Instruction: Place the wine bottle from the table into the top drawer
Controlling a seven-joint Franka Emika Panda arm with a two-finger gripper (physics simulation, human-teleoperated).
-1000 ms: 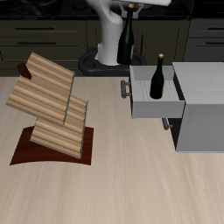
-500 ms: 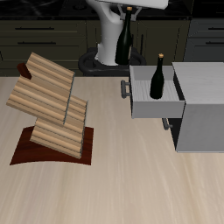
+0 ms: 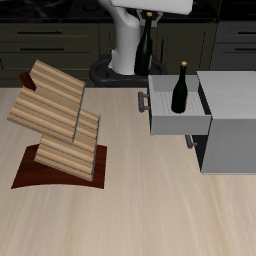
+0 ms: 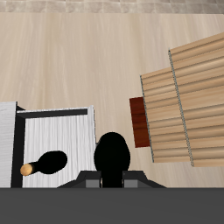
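Observation:
My gripper (image 3: 147, 13) is high at the table's back, near the robot's base. It is shut on the neck of a near-black wine bottle (image 3: 145, 48), which hangs upright clear of the table (image 3: 130, 200). In the wrist view the held bottle (image 4: 114, 155) shows from above between my gripper's (image 4: 114, 178) jaws. A second look-alike bottle (image 3: 180, 90) with a tan cap stands upright inside the open top drawer (image 3: 165, 122); it also shows in the wrist view (image 4: 45, 164). The drawer (image 4: 61, 131) is pulled out from the grey cabinet (image 3: 232, 125).
A slatted wooden rack (image 3: 58, 118) on a dark-brown base stands on the table, apart from the drawer; it also shows in the wrist view (image 4: 188, 96). The drawer's dark bar handle (image 3: 143, 101) faces the rack. A lower handle (image 3: 189, 142) sticks out under the drawer.
The white hand shows a little lower over the held bottle's top. The bottle in the drawer and the drawer have not moved.

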